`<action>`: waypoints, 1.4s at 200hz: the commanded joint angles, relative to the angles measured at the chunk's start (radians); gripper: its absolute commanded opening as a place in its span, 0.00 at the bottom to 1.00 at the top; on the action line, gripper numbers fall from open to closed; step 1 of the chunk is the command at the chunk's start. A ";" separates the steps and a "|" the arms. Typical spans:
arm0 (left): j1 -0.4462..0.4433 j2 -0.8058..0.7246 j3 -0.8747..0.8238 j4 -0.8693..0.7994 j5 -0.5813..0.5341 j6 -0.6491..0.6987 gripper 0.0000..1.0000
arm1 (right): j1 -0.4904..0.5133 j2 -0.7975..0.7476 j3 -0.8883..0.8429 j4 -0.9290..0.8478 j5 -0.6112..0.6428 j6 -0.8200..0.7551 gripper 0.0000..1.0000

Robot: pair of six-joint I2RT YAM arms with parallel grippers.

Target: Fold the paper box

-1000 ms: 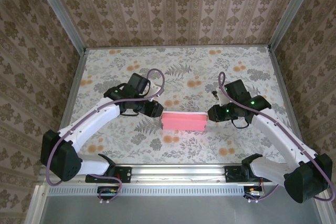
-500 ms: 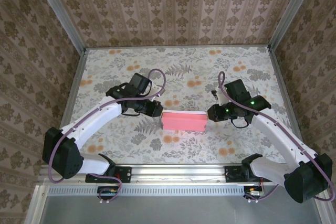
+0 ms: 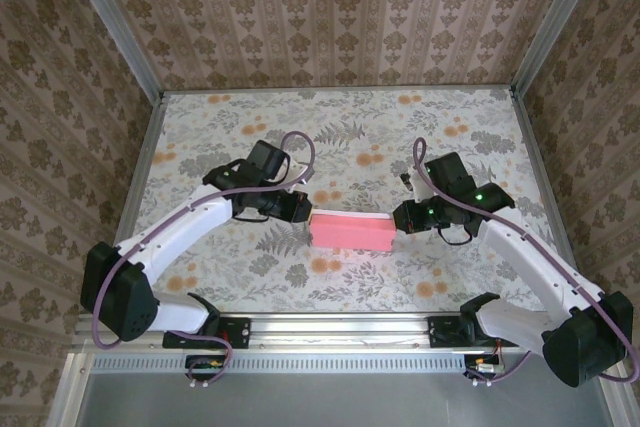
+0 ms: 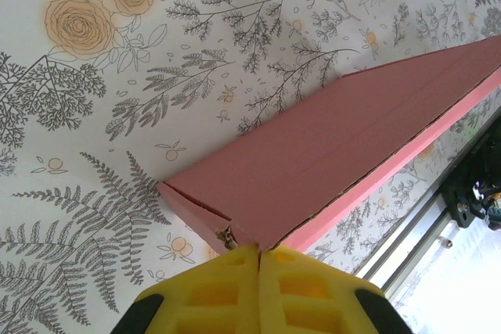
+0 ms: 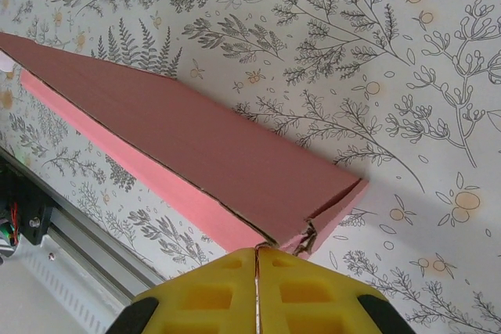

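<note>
The paper box (image 3: 350,232) is held up above the middle of the bench (image 3: 450,117), looking nearly finished (end flaps perhaps still need seating), while the left jaws and right jaws, both fully closed, are touching its 9 and 3 o'clock ends.

No legible text anywhere.
Checked pink faces of the paper box (image 3: 350,232), floral table cover (image 3: 330,127) and patterned walls (image 3: 330,17) across the top and both wrist views: ornamental print or plain colour only, no lettering, labels, brand marks, numbers or signs readable.
</note>
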 commanded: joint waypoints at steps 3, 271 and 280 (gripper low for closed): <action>-0.027 -0.012 -0.036 0.020 -0.009 -0.024 0.05 | 0.017 0.002 -0.019 0.028 -0.036 0.018 0.10; -0.071 -0.053 -0.089 -0.002 -0.078 -0.043 0.03 | 0.032 -0.075 -0.071 -0.004 0.072 0.047 0.09; -0.071 -0.053 -0.087 -0.003 -0.080 -0.043 0.03 | 0.034 -0.075 -0.075 -0.007 0.076 0.048 0.09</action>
